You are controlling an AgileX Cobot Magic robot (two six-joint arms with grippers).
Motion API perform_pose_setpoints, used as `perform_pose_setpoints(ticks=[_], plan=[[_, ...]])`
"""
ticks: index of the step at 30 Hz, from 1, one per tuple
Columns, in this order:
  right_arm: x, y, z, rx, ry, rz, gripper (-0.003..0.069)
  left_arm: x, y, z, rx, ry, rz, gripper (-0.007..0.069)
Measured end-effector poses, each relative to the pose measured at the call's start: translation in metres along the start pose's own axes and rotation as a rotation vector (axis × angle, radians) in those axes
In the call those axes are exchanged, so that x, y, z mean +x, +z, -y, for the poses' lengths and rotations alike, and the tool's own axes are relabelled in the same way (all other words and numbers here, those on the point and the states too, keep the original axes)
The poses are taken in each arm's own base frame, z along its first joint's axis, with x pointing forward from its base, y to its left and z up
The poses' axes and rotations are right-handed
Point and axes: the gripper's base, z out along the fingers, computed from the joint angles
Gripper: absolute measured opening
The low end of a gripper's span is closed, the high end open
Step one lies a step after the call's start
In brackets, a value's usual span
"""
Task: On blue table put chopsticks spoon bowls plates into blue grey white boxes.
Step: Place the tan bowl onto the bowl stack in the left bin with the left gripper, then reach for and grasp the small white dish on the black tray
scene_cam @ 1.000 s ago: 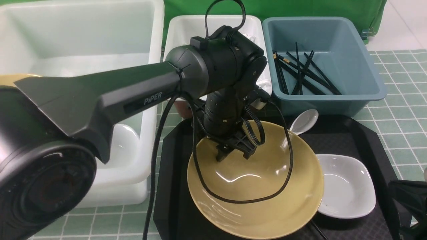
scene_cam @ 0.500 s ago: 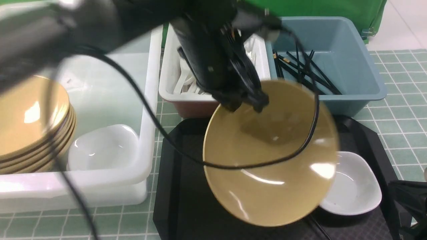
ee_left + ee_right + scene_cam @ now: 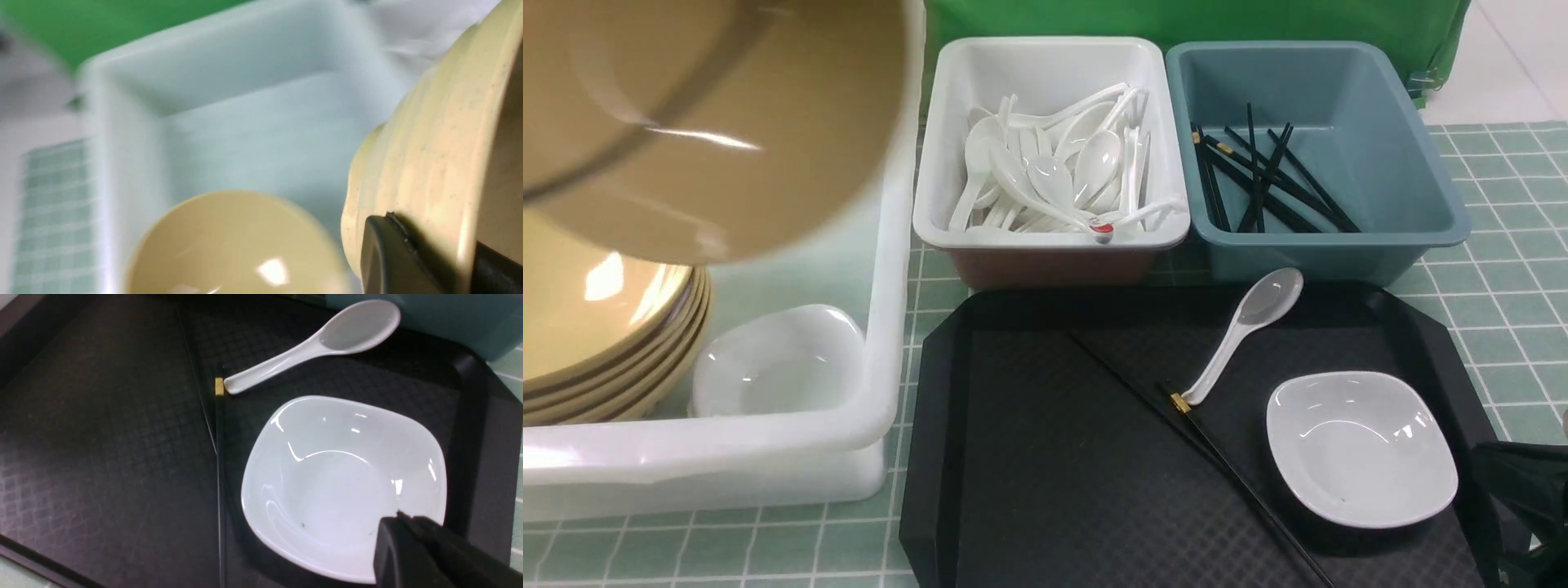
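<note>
A blue table (image 3: 1486, 269) of pale tiles carries everything. At its left stands the large translucent white box (image 3: 894, 269), and in front of centre lies a black tray (image 3: 1029, 457).

A tan bowl (image 3: 727, 122), blurred, hangs in the air above the large box. The left gripper (image 3: 433, 265) has its jaws clamped on the bowl's wall near the rim, with one dark finger (image 3: 384, 253) pressed against the outside. Beneath it, inside the large box, sits a stack of bowls (image 3: 596, 327) with a white plate (image 3: 776, 363) beside it.

Behind the tray, side by side, are the small white box (image 3: 1049, 237), full of white spoons (image 3: 1062, 171), and the blue-grey box (image 3: 1421, 163), holding black chopsticks (image 3: 1258, 180).

On the tray's right side rests a second plate (image 3: 1364, 449). The right gripper (image 3: 408, 547) is at that plate's near edge, jaws closed and empty; whether it touches the plate cannot be told.

A single spoon (image 3: 1262, 302) lies on the tray, its scoop toward the blue-grey box. Its handle end is just beside the gold band of two chopsticks (image 3: 1225, 461) that lie diagonally across the tray.
</note>
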Motion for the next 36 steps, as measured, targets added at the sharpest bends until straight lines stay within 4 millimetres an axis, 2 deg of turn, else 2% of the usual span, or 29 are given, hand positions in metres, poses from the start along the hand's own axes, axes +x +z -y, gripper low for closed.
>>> perform_pose_setpoints(ticks=[1,3,4,8,9,10,11,14,19,22,23,28,31,35,36], plan=[[-0.001,0.0,0.0,0.002,0.018,0.006,0.0048,0.014,0.004,-0.022,-0.088,-0.091,-0.006,0.0006],[-0.001,0.0,0.0,0.003,0.043,0.01,0.0048,0.033,0.018,-0.041,-0.149,-0.216,-0.021,0.0006],[-0.001,0.0,0.0,0.003,0.047,0.011,0.0048,0.042,0.026,-0.047,-0.161,-0.264,-0.032,0.0006],[-0.001,0.0,0.0,0.003,0.069,0.011,0.0048,0.094,0.084,-0.069,-0.175,-0.479,-0.144,0.0011],[-0.001,0.0,0.0,0.003,0.07,0.011,0.0048,0.093,0.084,-0.07,-0.176,-0.488,-0.136,0.0012],[-0.001,0.0,0.0,0.004,0.074,0.013,0.0048,0.111,0.1,-0.077,-0.192,-0.529,-0.179,0.003],[-0.001,0.0,0.0,0.004,0.074,0.014,0.0048,0.12,0.108,-0.08,-0.204,-0.548,-0.189,0.0046],[-0.001,0.0,0.0,0.004,0.079,0.015,0.0048,0.139,0.122,-0.089,-0.24,-0.585,-0.209,0.0153],[-0.001,0.0,0.0,0.004,0.081,0.016,0.0048,0.141,0.13,-0.085,-0.217,-0.606,-0.207,0.0424],[-0.002,0.0,0.001,0.005,0.081,0.018,0.0048,0.131,0.121,-0.083,-0.204,-0.601,-0.188,0.0601],[-0.002,0.0,0.001,0.005,0.081,0.018,0.0048,0.126,0.114,-0.083,-0.205,-0.598,-0.174,0.0636],[-0.002,0.0,0.0,0.005,0.083,0.018,0.0048,0.098,0.068,-0.08,-0.214,-0.579,-0.038,0.0659],[-0.002,0.0,0.0,0.003,0.088,0.018,0.0048,0.092,0.051,-0.073,-0.175,-0.587,0.028,0.0654],[0.0,0.0,0.0,-0.003,0.082,0.0,0.0048,0.092,0.055,-0.061,-0.093,-0.531,0.031,0.0614],[0.001,0.0,0.0,-0.005,0.064,-0.008,0.0048,0.095,0.063,-0.054,-0.045,-0.493,0.013,0.0575]])
